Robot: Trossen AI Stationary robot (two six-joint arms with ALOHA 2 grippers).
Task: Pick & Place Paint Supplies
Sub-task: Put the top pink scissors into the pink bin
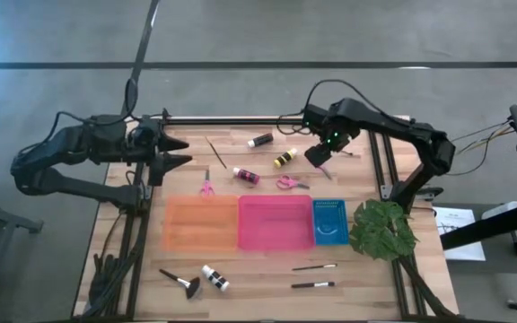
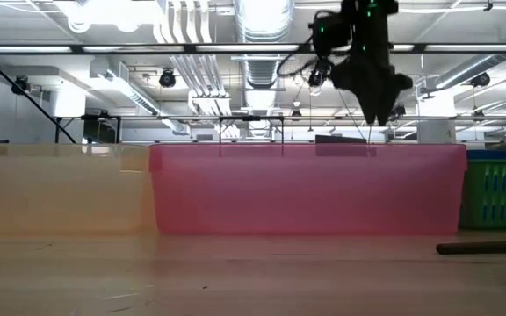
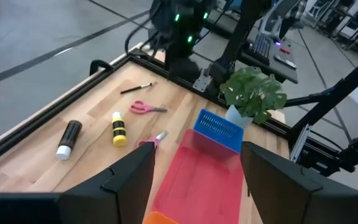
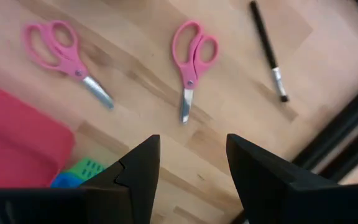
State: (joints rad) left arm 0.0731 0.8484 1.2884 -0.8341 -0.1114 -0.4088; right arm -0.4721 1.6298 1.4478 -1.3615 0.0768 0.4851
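The right gripper [image 1: 319,160] is held above the desk [image 1: 240,269] in the upper right of the high view, its fingers [image 4: 135,168] spread apart and holding nothing. Directly beneath it in the right wrist view lie a pair of pink-handled scissors [image 4: 191,59] and a thin dark brush [image 4: 267,46]; a second pair of scissors [image 4: 64,59] lies beside them, near the pink tray [image 4: 17,143].

The left gripper [image 1: 176,154] is parked at the upper left edge of the desk, fingers parted and empty.

Across the upper middle of the high view are spread a black bottle [image 1: 260,140], a yellow bottle [image 1: 284,159], a pink bottle [image 1: 246,175], a thin brush [image 1: 215,151] and further scissors [image 1: 206,185].

An orange tray [image 1: 202,224], the pink tray and a blue tray [image 1: 330,221] stand in a touching row across the centre; nothing is seen inside them. A green plant [image 1: 382,230] stands just right of the blue tray.

Along the lower edge lie a wide brush [image 1: 181,283], a white bottle [image 1: 214,277] and two dark brushes [image 1: 314,266] [image 1: 312,285].

In the low view the trays block sight of the far items.
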